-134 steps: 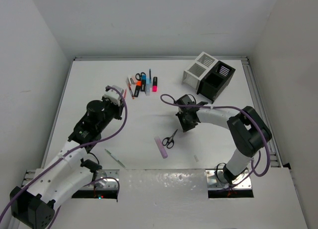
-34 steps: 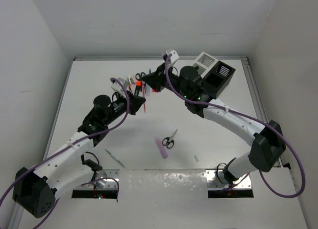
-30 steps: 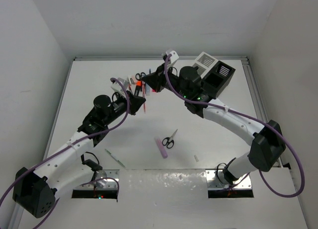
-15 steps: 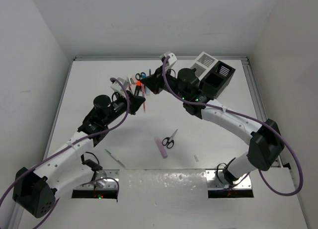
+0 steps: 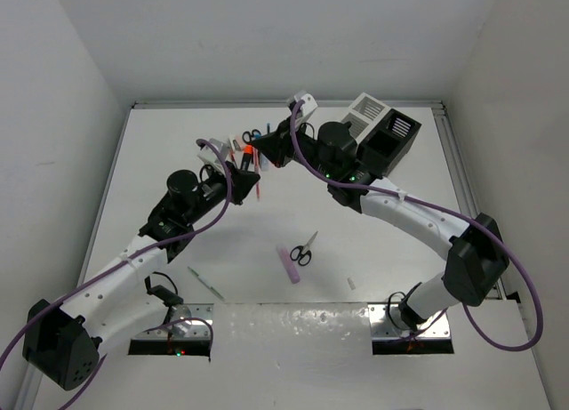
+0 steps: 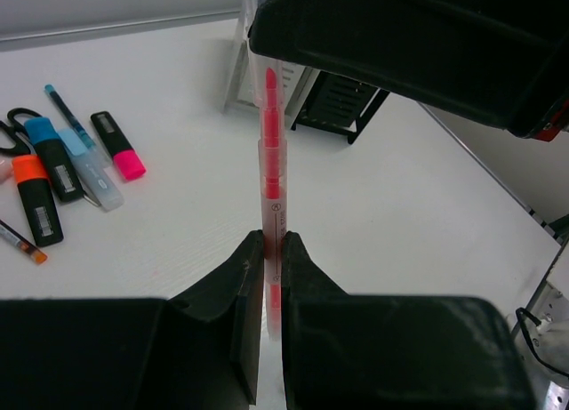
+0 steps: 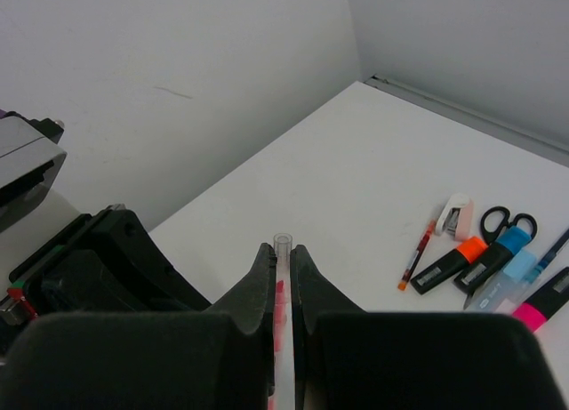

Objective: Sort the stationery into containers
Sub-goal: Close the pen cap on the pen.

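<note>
Slim red pen (image 6: 270, 161) of clear plastic, in the air over the smooth white table (image 5: 169, 152), matte black left gripper (image 6: 271, 250) clamped tight around the middle and right gripper (image 7: 280, 259) on one end, two black-handled scissors (image 5: 305, 248), white slatted box (image 5: 358, 116), black slatted box (image 5: 391, 143).

The left arm (image 5: 133, 254) stretches toward 1 o'clock, left gripper (image 5: 252, 182) pinched on a red pen (image 6: 270, 188). The right arm (image 5: 418, 216) arcs toward 10 o'clock, right gripper (image 5: 260, 148) clamping the same pen, just at 12 o'clock of the left.
</note>
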